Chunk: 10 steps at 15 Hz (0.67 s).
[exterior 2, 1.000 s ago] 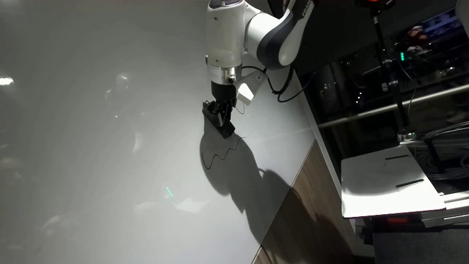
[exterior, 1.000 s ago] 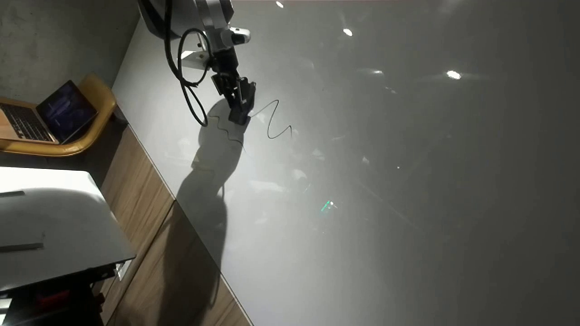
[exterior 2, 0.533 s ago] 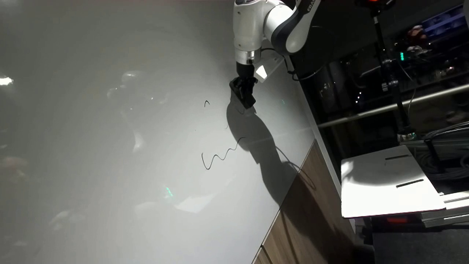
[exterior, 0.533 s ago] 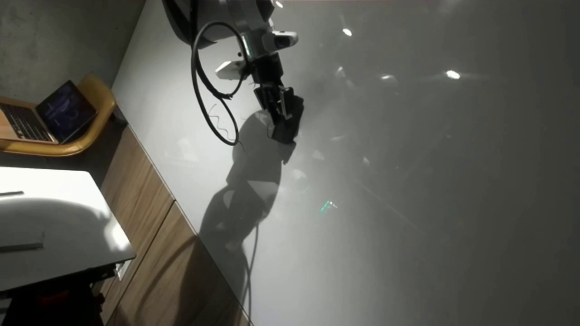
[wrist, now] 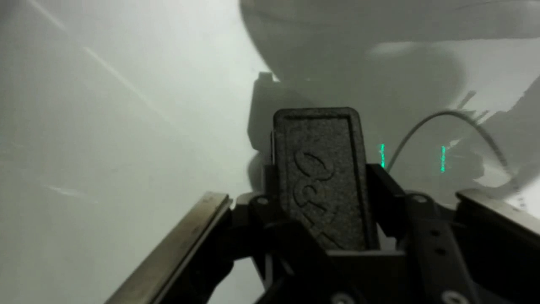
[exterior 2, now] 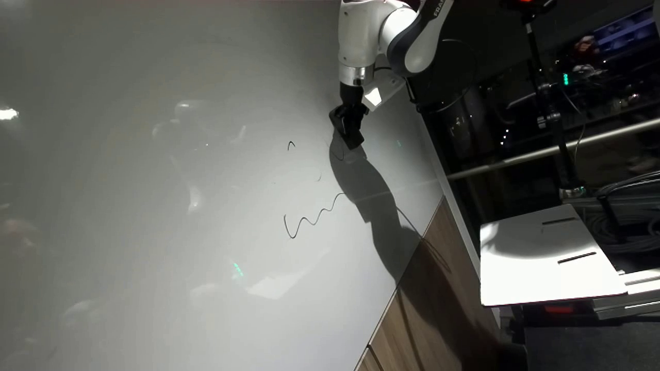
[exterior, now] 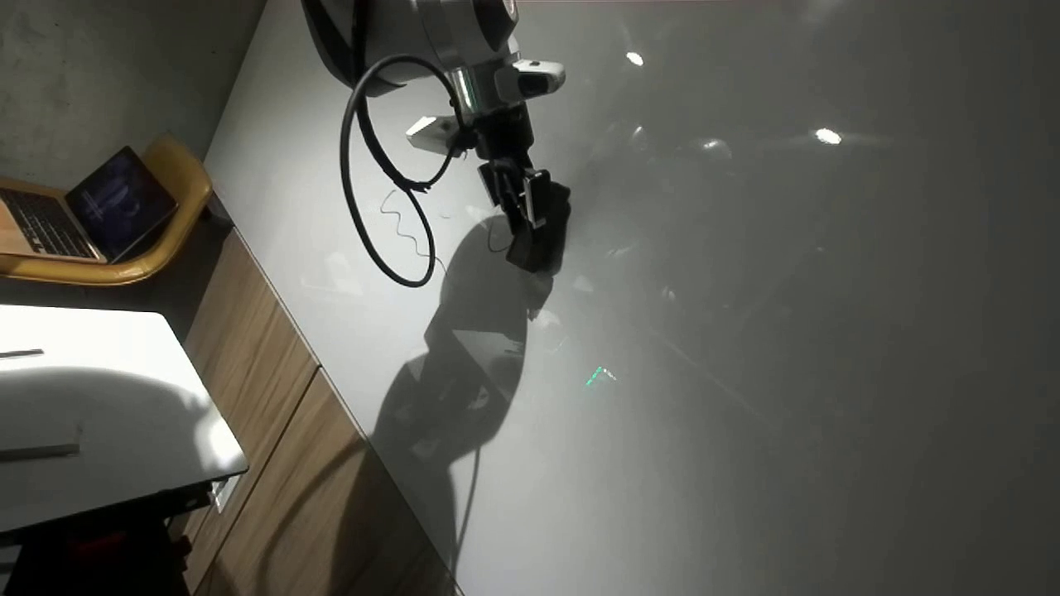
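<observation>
The jaws are closed on a dark block (wrist: 322, 181), with fingers (wrist: 386, 202) against 2 of its opposite sides, so the grasp is done. In the wrist view the block shows a textured face with a raised pattern like lettering; it looks like an eraser. It sits slanted at the glossy white surface (exterior 2: 216, 319), just beside a small curved line (exterior 2: 340, 158) that lies in the shadow (exterior 2: 379, 206) of the arm (exterior 2: 356, 41). Whether its underside touches the surface, I cannot tell.

The work looks only part way along, judging by the marks in sight, at least 4 of them: that curved line; a tiny tick (exterior 2: 319, 179), faint and near it; a short hooked mark (exterior 2: 291, 142), well apart from the block; and a long wavy line (exterior 2: 313, 224), the largest of all. The first 3 are short pieces that do not join up, while the wavy line runs through with no gap, which suggests that its stretch is not yet dealt with. In an exterior view, a cable loop (exterior: 412, 285) crosses in front of part of this line. What lies directly behind the block is hidden, so any mark there cannot be counted
</observation>
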Each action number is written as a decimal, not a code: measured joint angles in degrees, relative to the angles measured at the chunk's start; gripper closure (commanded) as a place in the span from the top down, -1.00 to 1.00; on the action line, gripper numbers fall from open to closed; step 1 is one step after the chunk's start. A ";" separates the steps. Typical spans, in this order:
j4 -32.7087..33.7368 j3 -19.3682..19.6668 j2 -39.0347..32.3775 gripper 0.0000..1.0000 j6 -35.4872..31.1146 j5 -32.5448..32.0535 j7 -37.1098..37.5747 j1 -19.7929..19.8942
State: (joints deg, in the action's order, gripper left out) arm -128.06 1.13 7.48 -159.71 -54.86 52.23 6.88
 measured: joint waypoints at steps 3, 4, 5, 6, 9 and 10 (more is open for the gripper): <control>-1.02 -0.09 -0.20 -0.43 -1.18 1.22 -0.67 -1.09; -0.98 -0.09 -0.39 -0.43 -1.24 1.22 -1.02 -1.29; -0.83 -0.09 -0.62 -0.43 -1.25 1.22 -1.49 -1.38; -0.54 -0.09 -0.89 -0.43 -1.25 1.22 -2.08 -1.39; -0.08 -0.03 -1.25 -0.43 -1.21 1.38 -4.43 -1.37; -0.01 -0.03 -1.29 -0.43 -1.15 1.60 -5.30 -1.37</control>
State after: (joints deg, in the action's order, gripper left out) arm -128.07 1.10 6.19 -160.86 -53.26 46.93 5.51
